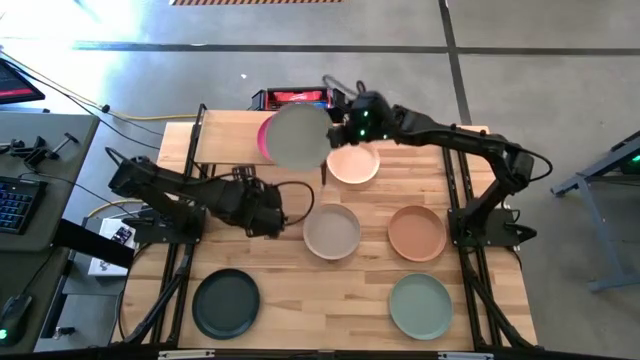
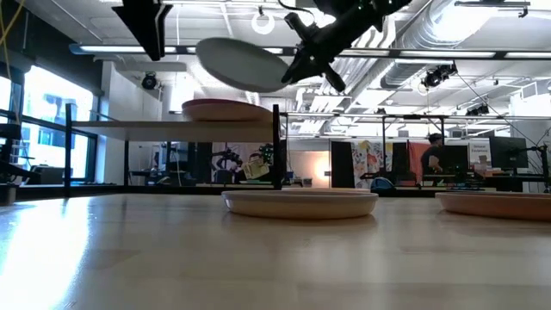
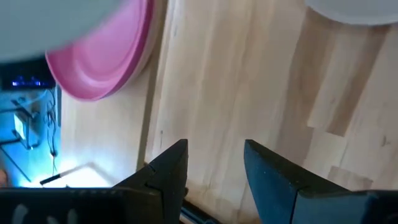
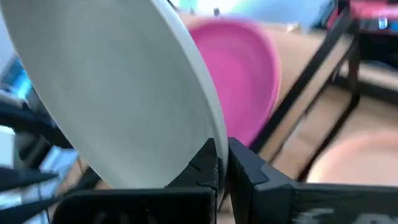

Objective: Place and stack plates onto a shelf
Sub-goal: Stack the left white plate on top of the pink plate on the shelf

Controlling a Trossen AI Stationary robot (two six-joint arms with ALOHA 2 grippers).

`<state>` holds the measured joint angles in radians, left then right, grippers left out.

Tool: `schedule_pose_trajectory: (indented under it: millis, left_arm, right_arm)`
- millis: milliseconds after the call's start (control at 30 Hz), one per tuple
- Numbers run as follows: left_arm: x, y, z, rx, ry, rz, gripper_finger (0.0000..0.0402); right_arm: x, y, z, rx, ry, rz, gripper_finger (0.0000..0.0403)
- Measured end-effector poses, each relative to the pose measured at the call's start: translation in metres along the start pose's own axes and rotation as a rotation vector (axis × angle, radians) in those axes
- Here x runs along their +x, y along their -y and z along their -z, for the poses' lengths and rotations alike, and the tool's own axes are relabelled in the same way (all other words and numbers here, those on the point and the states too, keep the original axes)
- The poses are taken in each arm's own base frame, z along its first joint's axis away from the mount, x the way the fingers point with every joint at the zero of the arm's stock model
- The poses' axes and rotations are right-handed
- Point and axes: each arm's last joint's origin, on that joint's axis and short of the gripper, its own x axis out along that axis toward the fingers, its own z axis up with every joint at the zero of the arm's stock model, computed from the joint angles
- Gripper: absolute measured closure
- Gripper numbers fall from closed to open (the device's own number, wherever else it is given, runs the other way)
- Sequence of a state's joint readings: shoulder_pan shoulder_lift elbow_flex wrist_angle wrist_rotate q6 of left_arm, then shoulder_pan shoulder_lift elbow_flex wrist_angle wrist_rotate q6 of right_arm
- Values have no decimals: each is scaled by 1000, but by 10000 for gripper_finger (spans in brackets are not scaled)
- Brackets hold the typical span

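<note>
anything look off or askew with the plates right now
Only the off-white plate: the right gripper pinches its rim and holds it tilted in mid-air above the pink plate on the shelf. No damage visible.

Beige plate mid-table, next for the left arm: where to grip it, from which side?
Take the beige plate by its raised rim, on the edge facing the left hand. It lies flat on the table and is shallow, so only the lip gives the fingers purchase: one finger over, one under, coming in low. That side looks clear; the terracotta plate sits on the other.
</note>
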<state>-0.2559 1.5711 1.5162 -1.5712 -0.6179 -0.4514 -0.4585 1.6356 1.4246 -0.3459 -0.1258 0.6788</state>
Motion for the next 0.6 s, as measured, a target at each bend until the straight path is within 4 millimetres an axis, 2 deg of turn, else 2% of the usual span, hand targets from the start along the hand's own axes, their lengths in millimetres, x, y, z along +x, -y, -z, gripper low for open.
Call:
schedule_pose_trajectory:
  millis: [267,433,600]
  left_arm:
    - [18,-23,-7,-86,-64,-20,257]
    - [30,-43,-10,-165,-121,-1,257]
    - [33,-64,-5,-248,-142,23,257]
  right_arm:
    - [-9,22,-39,31,207,-45,403]
    - [-16,32,-58,79,308,-88,403]
    - [-22,38,-69,98,356,-142,403]
